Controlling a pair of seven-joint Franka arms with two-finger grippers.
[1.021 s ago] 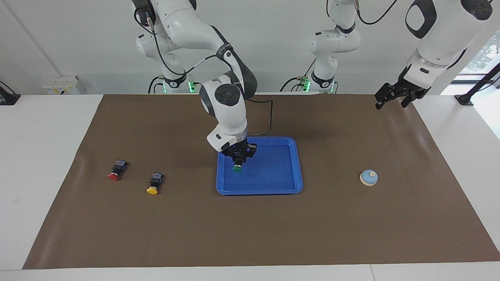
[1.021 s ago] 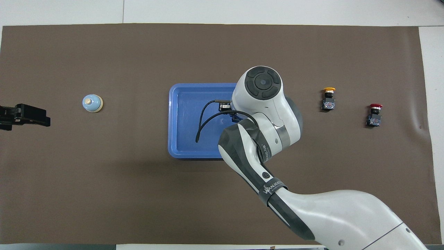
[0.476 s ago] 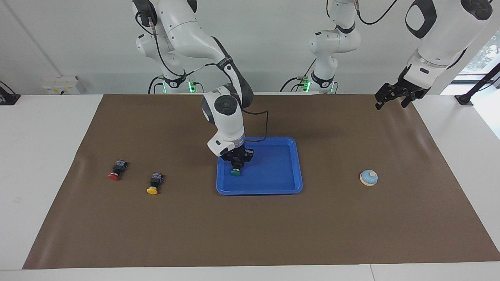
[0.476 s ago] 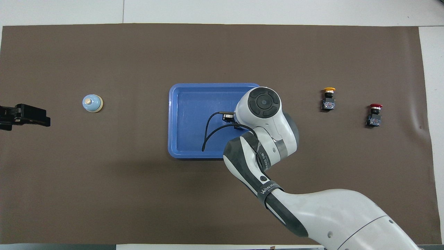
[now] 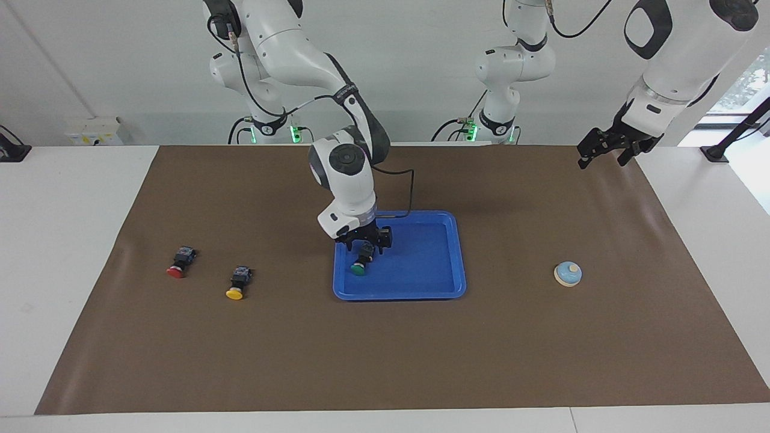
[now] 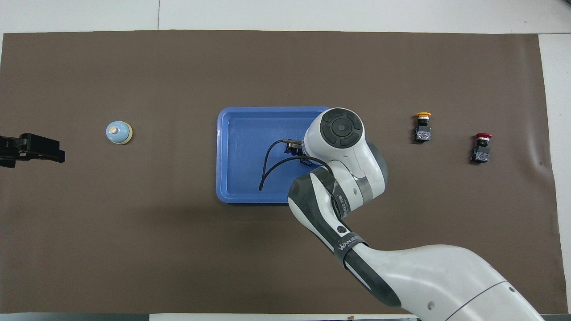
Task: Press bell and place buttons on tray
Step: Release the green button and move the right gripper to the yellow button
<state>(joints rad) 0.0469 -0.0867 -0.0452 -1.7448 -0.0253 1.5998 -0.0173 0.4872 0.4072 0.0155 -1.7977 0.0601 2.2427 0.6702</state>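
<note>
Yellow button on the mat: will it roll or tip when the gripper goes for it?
The yellow button lies on its side, its round cap wider than the blocky black body, so a nudge would probably swing it around the cap, not roll it away. The squared body should give flat faces to clamp. It looks rigid and probably light, so an off-centre touch may skid it across the mat.

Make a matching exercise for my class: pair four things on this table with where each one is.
Things:
1. green button
2. red button
3. bell
4. yellow button

Places:
A. at the left arm's end of the mat
B. in the tray
C. on the mat between the red button and the tray
D. outermost at the right arm's end

Pairs: 1-B, 2-D, 3-A, 4-C
</note>
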